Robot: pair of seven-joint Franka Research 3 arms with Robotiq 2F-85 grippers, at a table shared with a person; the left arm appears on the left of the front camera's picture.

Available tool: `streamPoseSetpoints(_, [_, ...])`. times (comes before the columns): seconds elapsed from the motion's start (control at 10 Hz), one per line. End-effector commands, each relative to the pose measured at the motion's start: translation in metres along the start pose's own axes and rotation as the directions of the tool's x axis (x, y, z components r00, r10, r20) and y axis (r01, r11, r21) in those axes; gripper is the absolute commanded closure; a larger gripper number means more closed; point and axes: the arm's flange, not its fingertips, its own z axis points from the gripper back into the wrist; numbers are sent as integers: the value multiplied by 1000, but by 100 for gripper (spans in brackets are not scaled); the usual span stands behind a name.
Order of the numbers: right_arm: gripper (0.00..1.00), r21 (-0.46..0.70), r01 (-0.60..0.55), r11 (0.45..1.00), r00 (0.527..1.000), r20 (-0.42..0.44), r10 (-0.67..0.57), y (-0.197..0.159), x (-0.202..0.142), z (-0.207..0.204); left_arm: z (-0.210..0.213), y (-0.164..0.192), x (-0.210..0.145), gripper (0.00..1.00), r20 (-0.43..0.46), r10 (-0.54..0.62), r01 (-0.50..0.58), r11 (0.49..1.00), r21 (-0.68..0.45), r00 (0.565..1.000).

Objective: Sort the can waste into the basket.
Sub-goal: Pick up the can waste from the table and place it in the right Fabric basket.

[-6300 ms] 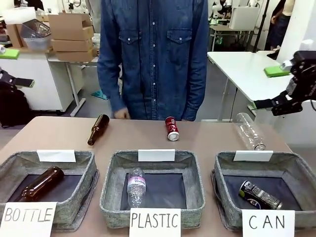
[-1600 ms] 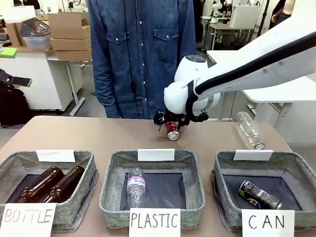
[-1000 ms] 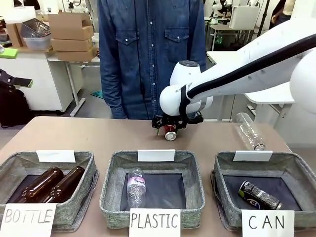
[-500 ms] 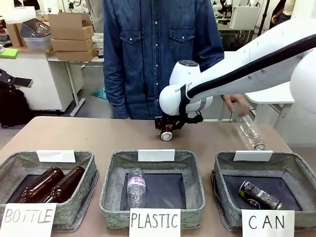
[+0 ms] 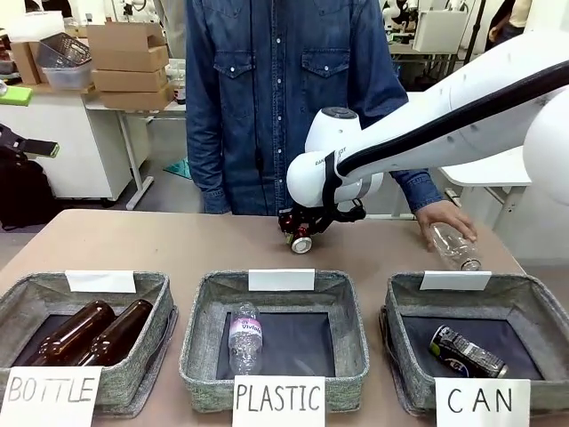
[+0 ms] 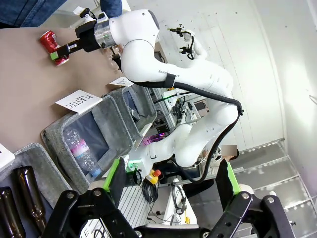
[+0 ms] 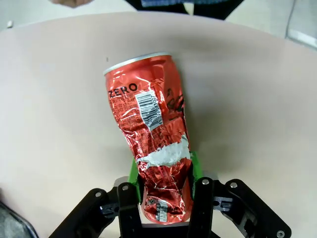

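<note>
My right gripper (image 5: 300,234) is shut on the dented red can (image 5: 302,242) at the far middle of the table, holding it tilted and low over the tabletop. The right wrist view shows the green pads (image 7: 132,171) pinching the red can (image 7: 153,124) at its lower end. The dark can (image 5: 468,352) lies inside the grey CAN basket (image 5: 530,302) at the front right. My left gripper (image 6: 169,176) is open and holds nothing; far off in its view are the red can (image 6: 48,38) and the right gripper (image 6: 60,49).
A person in a denim shirt stands at the far side, one hand (image 5: 447,216) on a clear plastic bottle (image 5: 456,248) behind the CAN basket. The PLASTIC basket (image 5: 200,334) holds a clear bottle. The BOTTLE basket (image 5: 160,307) holds two brown bottles.
My right arm swung in from the right and shut on the red can, tipping it and shifting it slightly left. A brown bottle went into the BOTTLE basket. The person's hand reached the clear bottle.
</note>
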Motion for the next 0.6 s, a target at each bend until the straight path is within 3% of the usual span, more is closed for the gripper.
streamPoseSetpoints(0.0, [100,-18,7,1000,1000,4,-7,-1,-2,2,-1,-4,1,4,12,4,-4,1000,-19,1000])
streamPoseSetpoints(0.2, [100,65,-45,997,999,-6,45,-8,-16,34,-1,-4,1,4,12,4,-4,1000,-19,1000])
streamPoseSetpoints(0.5, [100,132,-150,980,986,-48,157,-35,-81,141,-1,-4,1,4,12,4,-4,1000,-19,1000])
